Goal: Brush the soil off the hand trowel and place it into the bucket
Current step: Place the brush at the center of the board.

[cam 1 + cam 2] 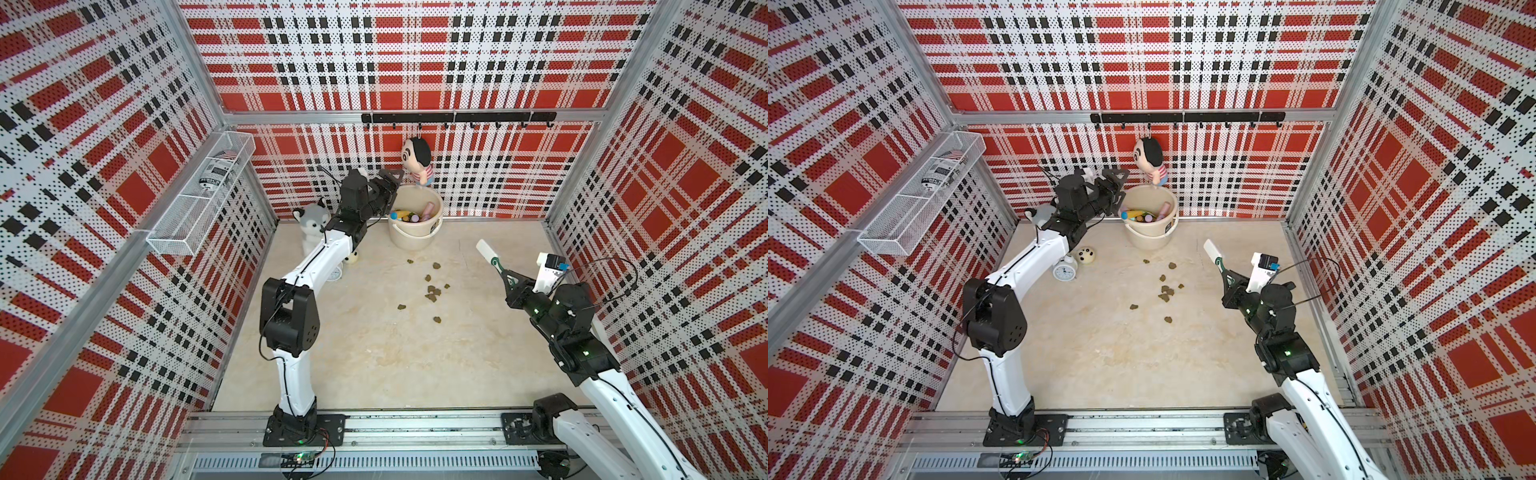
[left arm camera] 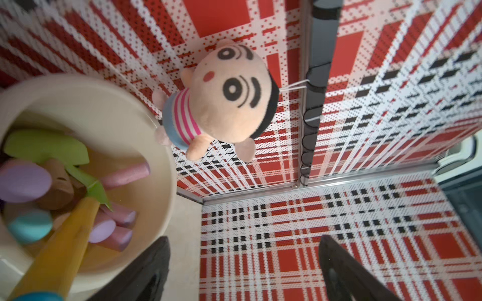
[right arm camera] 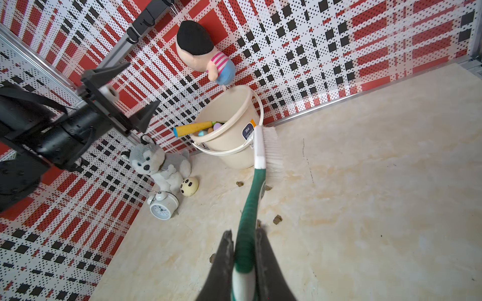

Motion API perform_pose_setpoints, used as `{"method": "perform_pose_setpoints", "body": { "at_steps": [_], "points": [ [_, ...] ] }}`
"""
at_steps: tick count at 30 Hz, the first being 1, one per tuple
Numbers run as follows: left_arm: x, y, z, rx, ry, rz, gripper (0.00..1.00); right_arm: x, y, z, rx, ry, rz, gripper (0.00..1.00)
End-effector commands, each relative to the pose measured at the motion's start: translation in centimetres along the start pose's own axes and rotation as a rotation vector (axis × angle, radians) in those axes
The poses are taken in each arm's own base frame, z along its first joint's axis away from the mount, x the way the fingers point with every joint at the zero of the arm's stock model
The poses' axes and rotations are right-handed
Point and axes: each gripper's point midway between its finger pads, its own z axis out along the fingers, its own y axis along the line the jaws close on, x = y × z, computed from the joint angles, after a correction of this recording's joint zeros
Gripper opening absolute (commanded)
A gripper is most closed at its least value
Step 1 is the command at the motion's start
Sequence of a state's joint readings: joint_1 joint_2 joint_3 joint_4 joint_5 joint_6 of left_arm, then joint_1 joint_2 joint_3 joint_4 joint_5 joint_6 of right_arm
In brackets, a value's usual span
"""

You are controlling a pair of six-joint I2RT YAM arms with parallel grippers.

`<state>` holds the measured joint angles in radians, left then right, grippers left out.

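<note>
Standing here, I'd say the job looks all but finished. The hand trowel (image 2: 65,234) is already in the bucket (image 1: 415,239), just below and to one side of the left jaws. Its green blade is down among some pastel pieces (image 2: 24,179) and its yellow handle leans out over the rim. The left jaws stand wide apart with nothing between them, raised above the bucket's rim and touching neither the bucket nor the trowel. The right jaws are clamped on the green handle of the brush (image 3: 254,182), whose white bristle head is held up off the surface and points toward the bucket, well ahead of those jaws. The soil (image 1: 432,291) lies as small brown crumbs scattered on the surface (image 1: 374,353), between the right jaws and the bucket, with none of it inside the pail as far as I can see. I can make out no lumps on the blade, though a brown piece (image 2: 58,187) rests against it and I cannot tell what that is. To my eye both the brushing and the placing are done. What is left is probably for the left arm to draw clear and for the brush to be set down.
</note>
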<state>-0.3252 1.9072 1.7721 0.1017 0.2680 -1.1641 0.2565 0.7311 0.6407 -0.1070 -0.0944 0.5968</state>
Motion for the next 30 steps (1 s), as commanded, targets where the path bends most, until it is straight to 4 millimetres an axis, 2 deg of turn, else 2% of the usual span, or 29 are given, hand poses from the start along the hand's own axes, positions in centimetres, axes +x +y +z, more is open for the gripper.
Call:
{"method": "perform_pose_setpoints", "body": {
  "at_steps": [1, 5, 6, 10, 13, 18, 20, 22, 28, 30],
  "points": [
    [-2.4, -3.6, -4.9, -0.025, -0.103, 0.284, 0.90, -0.7, 0.6, 1.1, -0.027, -0.019, 0.001, 0.00],
    [-3.2, -1.6, -9.6, -0.127, -0.178, 0.433, 0.90, 1.0, -0.4, 3.4, -0.007, 0.015, -0.074, 0.00],
    [-3.5, -1.0, -11.1, -0.157, -0.204, 0.463, 0.94, 1.5, -0.8, 4.0, 0.020, 0.019, -0.110, 0.00],
    [-4.7, 1.5, -16.1, -0.220, -0.245, 0.558, 0.98, 3.5, -2.3, 5.7, 0.189, 0.029, -0.372, 0.00],
    [-5.4, 4.0, -19.7, -0.260, -0.274, 0.558, 0.98, 4.8, -4.8, 6.8, 0.340, 0.075, -0.497, 0.00],
    [-7.2, 9.7, -25.1, -0.355, -0.342, 0.488, 0.98, 6.1, -9.0, 7.5, 0.603, 0.179, -0.699, 0.00],
    [-7.6, 11.3, -26.7, -0.390, -0.366, 0.472, 0.98, 7.0, -10.5, 7.9, 0.703, 0.258, -0.805, 0.00],
    [-7.8, 12.2, -27.7, -0.410, -0.382, 0.480, 0.98, 8.1, -11.2, 8.4, 0.752, 0.323, -0.893, 0.00],
    [-8.0, 14.0, -28.8, -0.495, -0.403, 0.514, 0.98, 13.4, -10.4, 10.6, 0.663, 0.455, -0.989, 0.01],
    [-7.9, 14.4, -29.1, -0.512, -0.409, 0.531, 0.98, 15.2, -10.6, 10.9, 0.649, 0.508, -0.992, 0.12]
  ]
}}
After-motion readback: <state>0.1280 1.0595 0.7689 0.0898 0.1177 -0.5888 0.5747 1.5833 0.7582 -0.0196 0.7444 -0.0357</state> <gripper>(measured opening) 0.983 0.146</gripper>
